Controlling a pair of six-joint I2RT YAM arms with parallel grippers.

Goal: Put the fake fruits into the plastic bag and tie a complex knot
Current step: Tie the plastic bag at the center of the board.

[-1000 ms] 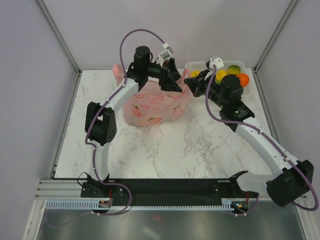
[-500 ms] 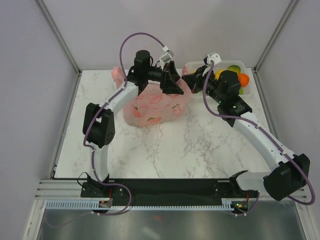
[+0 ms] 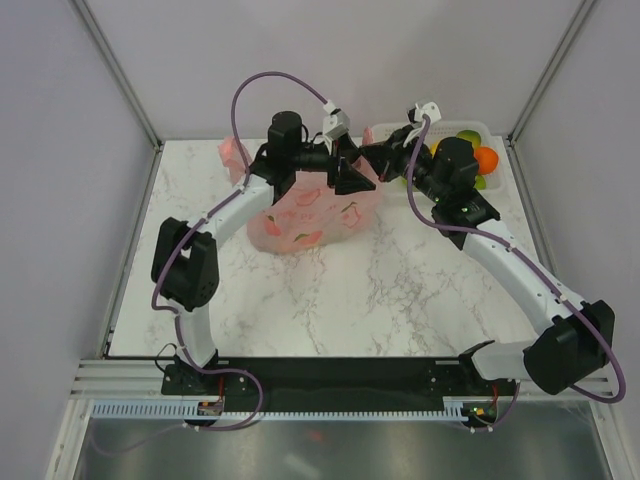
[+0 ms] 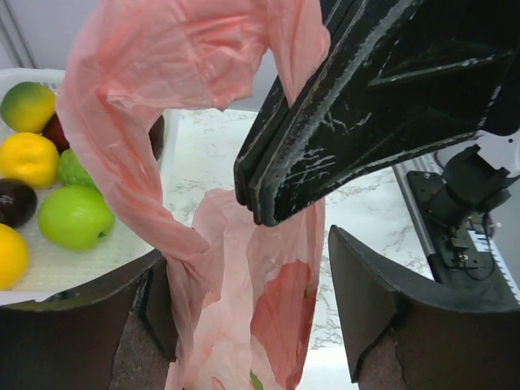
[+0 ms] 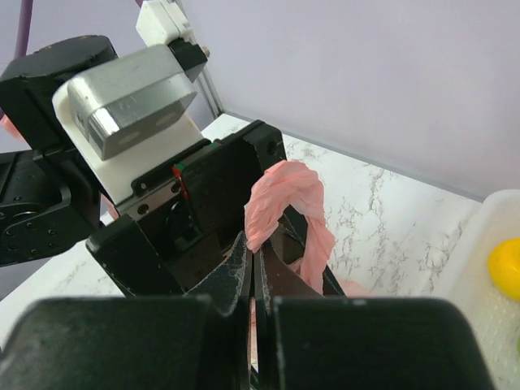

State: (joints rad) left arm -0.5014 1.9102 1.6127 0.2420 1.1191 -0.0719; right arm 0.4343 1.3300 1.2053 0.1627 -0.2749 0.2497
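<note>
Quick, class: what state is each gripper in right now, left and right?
Left gripper: open, one finger on either side of the thin translucent pink plastic bag, not clamping it.
Right gripper: shut on that bag's twisted handle.

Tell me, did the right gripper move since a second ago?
Yes. The right gripper has slid left, away from the white basket, toward the pink plastic bag.

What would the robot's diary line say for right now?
right gripper: shut on bag handle | left gripper: open, astride plastic bag | fake fruits: several in basket
</note>
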